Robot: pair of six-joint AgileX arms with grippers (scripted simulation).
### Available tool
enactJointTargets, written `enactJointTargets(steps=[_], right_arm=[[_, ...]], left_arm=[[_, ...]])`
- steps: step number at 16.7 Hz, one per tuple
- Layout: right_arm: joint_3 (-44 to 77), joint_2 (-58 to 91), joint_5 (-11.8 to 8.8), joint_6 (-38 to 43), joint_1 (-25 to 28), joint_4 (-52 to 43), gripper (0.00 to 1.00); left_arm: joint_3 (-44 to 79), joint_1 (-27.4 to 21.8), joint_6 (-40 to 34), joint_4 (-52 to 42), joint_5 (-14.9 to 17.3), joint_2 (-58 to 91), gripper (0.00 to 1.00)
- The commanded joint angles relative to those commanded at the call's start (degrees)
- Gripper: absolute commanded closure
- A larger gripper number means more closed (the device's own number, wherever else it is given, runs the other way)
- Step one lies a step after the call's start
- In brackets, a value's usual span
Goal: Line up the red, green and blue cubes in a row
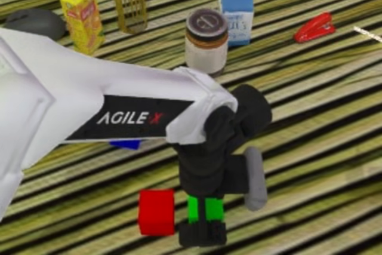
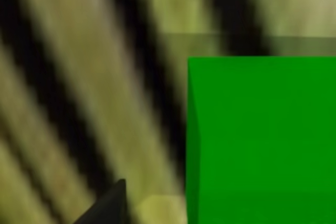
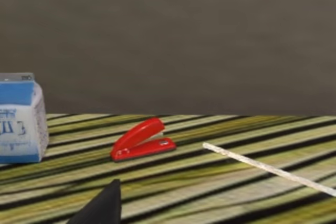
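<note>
Striped table (image 1: 322, 147) — left end effector (image 1: 203, 222) at green cube (image 1: 205, 208).

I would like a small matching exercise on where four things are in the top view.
Things:
1. red cube
2. green cube
3. blue cube
4. red stapler

Places:
A. far right of the table
B. mostly hidden under the left arm
C. at the left tool
D. just left of the green cube

Pairs: 1-D, 2-C, 3-B, 4-A
</note>
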Motion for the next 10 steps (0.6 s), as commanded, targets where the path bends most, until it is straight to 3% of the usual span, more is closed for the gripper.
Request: enactJointTargets(steps=[10], right_arm=[[0.0, 0.0, 0.0, 0.0, 0.0, 0.0, 0.0]], left_arm=[[8.9, 1.1, -0.3, -14.3, 0.0, -5.4, 0.0]])
